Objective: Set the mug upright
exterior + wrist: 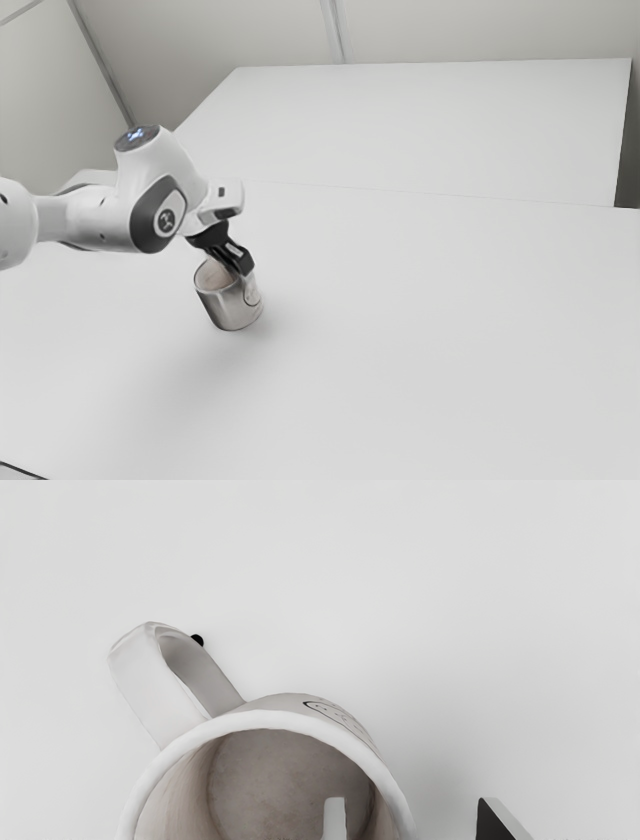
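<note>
Black two-finger gripper point(411, 805) tipped over the mug. Jaws well open, astride the wall near the rim: inner finger point(334, 820) down inside the mouth, outer finger point(492, 825) beyond the outside, clear space on both sides of the wall in the wrist view. No hold on anything.

White mug point(228, 305) under the gripper, on the tabletop point(400, 330), toward the edge at the exterior view's left and well apart from the dark near corner. Mouth up, base down, sides in line with the wall's uprights; reads as upright, as asked. Handle point(135, 690) out to the side, small line drawing point(335, 715) on the outside.

Step in hand, by judgement: no turning left to do; fits a release after righting, or open jaws placed around the wall of a mug already upright. Needed at any next move: care for the inner finger, since a sideways drag against the wall could tip the mug.

Tabletop plain white, matte, soft shadow beside the base. Farther: thin seam point(430, 193) across the white surface, then far edge, pale wall point(480, 30) with vertical strip point(333, 30).
</note>
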You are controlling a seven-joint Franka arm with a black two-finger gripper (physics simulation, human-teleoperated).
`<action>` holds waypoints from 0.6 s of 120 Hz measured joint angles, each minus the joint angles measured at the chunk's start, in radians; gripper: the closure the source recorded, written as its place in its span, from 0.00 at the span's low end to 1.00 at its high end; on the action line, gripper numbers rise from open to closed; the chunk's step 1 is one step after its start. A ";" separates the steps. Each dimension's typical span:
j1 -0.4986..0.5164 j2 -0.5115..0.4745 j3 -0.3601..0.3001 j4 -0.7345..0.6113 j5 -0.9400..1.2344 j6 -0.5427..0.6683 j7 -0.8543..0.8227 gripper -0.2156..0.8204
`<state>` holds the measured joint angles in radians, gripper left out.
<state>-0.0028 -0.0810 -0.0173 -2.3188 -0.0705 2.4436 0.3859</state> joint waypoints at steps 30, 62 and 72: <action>-0.009 -0.001 -0.029 0.257 -0.001 -0.197 -0.048 0.31; -0.040 0.170 0.010 0.586 0.010 -0.557 -0.109 0.24; -0.040 0.177 0.023 0.596 0.013 -0.617 -0.126 0.23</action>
<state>-0.0433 0.0956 0.0058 -1.7232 -0.0577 1.8270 0.2595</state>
